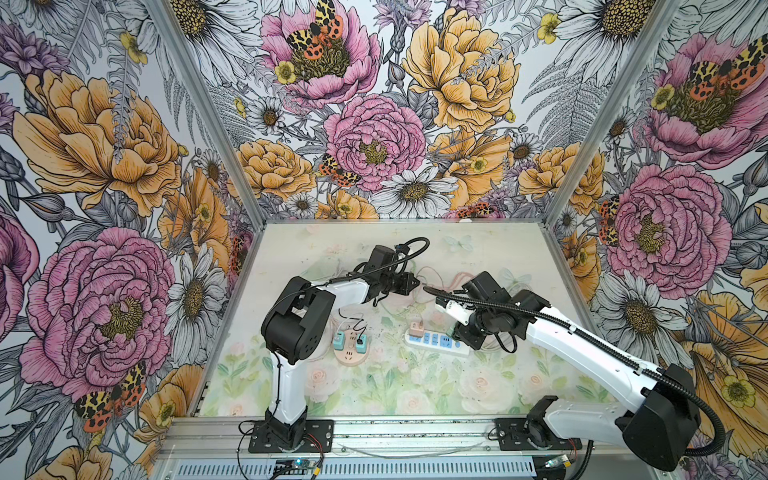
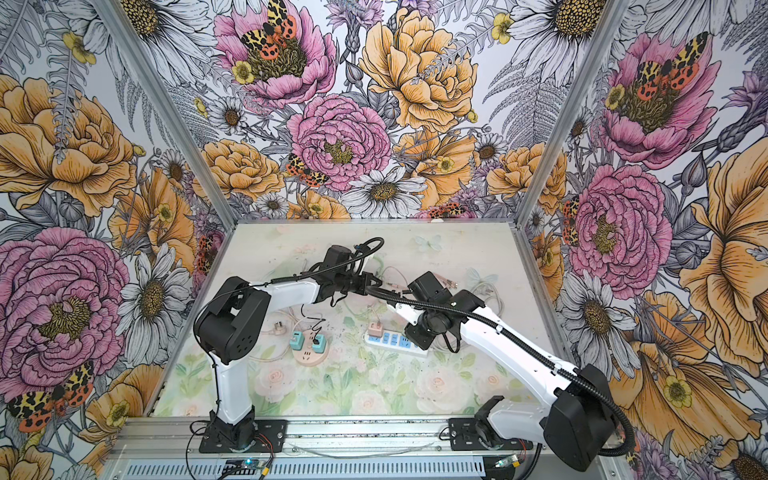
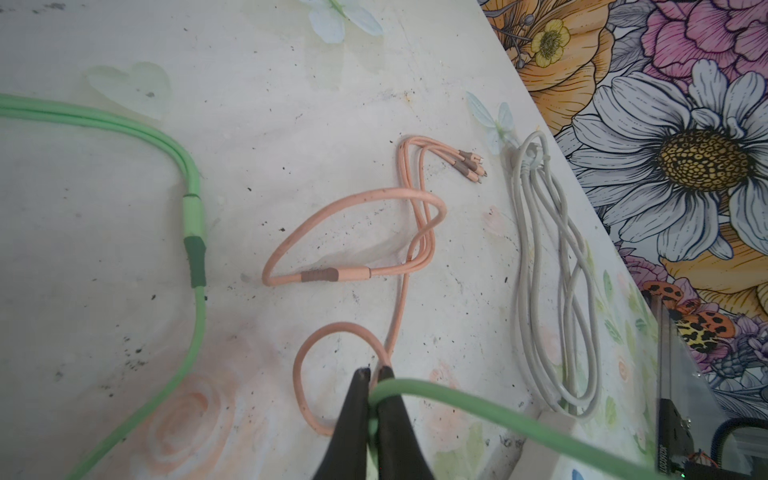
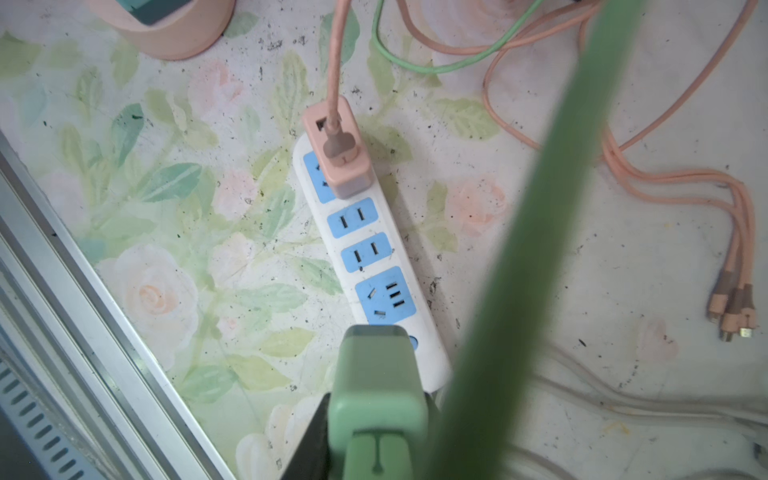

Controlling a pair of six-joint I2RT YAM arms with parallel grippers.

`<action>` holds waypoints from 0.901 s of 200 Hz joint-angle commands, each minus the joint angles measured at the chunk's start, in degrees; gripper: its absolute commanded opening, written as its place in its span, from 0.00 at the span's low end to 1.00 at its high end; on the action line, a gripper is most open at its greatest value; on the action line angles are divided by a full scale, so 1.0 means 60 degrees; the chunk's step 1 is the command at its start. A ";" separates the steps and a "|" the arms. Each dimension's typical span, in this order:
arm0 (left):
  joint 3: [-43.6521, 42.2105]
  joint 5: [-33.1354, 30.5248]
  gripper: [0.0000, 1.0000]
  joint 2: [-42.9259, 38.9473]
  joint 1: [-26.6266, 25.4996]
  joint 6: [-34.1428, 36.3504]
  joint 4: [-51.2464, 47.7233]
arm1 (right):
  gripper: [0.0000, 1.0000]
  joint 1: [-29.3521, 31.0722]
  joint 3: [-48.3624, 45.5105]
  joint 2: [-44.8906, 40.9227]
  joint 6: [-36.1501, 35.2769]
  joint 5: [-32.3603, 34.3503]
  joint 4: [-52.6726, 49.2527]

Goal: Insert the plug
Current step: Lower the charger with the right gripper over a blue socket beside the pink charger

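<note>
Left gripper [image 3: 375,372]: jaws pinched together on 1 green cable [image 3: 195,257], tips low over the table [image 1: 374,399], toward its back edge. Right gripper [image 4: 374,415]: clamped on 1 green plug [image 4: 376,365]; 1 black finger [image 4: 307,436] was visible on each side of it. The plug sat over the near end of 1 white power strip [image 4: 365,253], hiding part of a blue button; touching or not, can't tell. The strip lay right of table centre in both top views.

The strip had 4 blue socket panels. The far one was taken by 1 pink adapter [image 4: 345,166] with 1 pink cable [image 4: 334,62] plugged in; 3 stood free. The pink cable ended in 3 connectors [image 4: 733,309] lying together on the table.

1 grey cable [image 3: 530,156] lay coiled by the right edge. 1 round pink socket hub [image 1: 351,353] sat left of centre, carrying 2 teal adapters [image 1: 338,340], [image 1: 360,343], 1 with a black lead.
</note>
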 commanded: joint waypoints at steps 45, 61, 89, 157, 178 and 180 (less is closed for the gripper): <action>0.0416 0.0676 0.10 0.0042 0.0072 0.0178 -0.0220 | 0.00 0.0199 -0.0278 -0.0287 -0.1449 0.0640 0.0189; 0.0484 0.0617 0.09 0.0106 0.0070 0.0266 -0.0413 | 0.00 0.0206 -0.0320 -0.0126 -0.1640 0.0803 0.0175; 0.0535 0.0653 0.09 0.0178 0.0071 0.0326 -0.0495 | 0.00 0.0198 -0.0307 0.0204 -0.1941 0.0581 0.0195; 0.0587 0.0809 0.08 0.0272 0.0061 0.0444 -0.0634 | 0.00 0.0202 -0.0094 0.0854 -0.2340 0.0402 0.0291; 0.0549 0.0777 0.08 0.0274 0.0070 0.0476 -0.0638 | 0.00 0.0199 -0.0110 0.0788 -0.2526 0.0256 0.0426; 0.0544 0.0777 0.08 0.0281 0.0070 0.0484 -0.0637 | 0.00 0.0191 -0.0102 0.0795 -0.2539 0.0234 0.0437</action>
